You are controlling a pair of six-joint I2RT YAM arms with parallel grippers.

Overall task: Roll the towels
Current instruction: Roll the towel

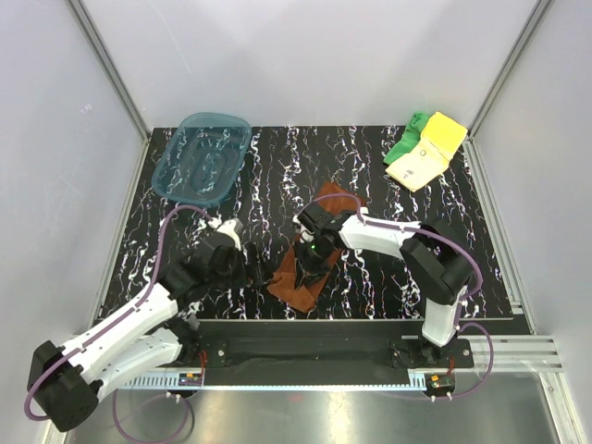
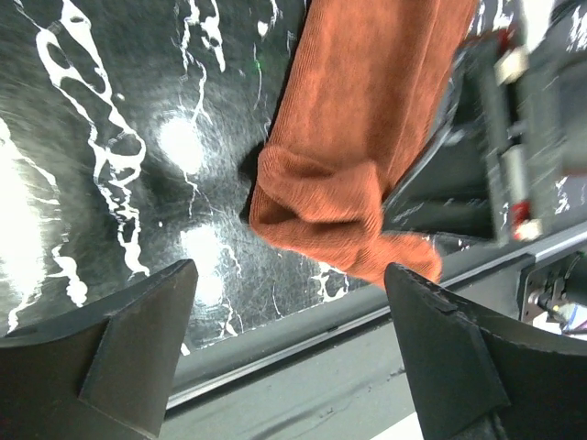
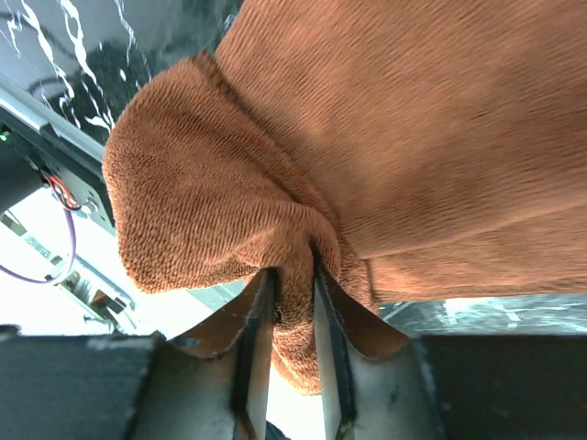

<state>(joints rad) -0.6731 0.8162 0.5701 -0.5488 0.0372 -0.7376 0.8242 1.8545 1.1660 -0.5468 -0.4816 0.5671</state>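
Here, on a black, white-veined marbled surface (image 1: 370,277), a small rust-brown cloth towel (image 1: 298,282) lies near the front edge, midway between the two arms. The right end effector (image 3: 292,275) is clenched on a raised fold of it, the cloth bunched and squeezed between narrow jaws, so the near end curls over in a loose first turn rather than a tight roll. The left end effector (image 2: 289,268) hangs released, its jaws wide apart, just beside the towel's near corner and gripping nothing. At the far right corner, a pale yellow cloth towel (image 1: 427,155) and a bright green cloth towel (image 1: 407,141) sit touching each other, both unrolled. A translucent teal plastic tray (image 1: 165,171) rests at the far left. By my reckoning the task is barely begun: one roll under way, two towels waiting.
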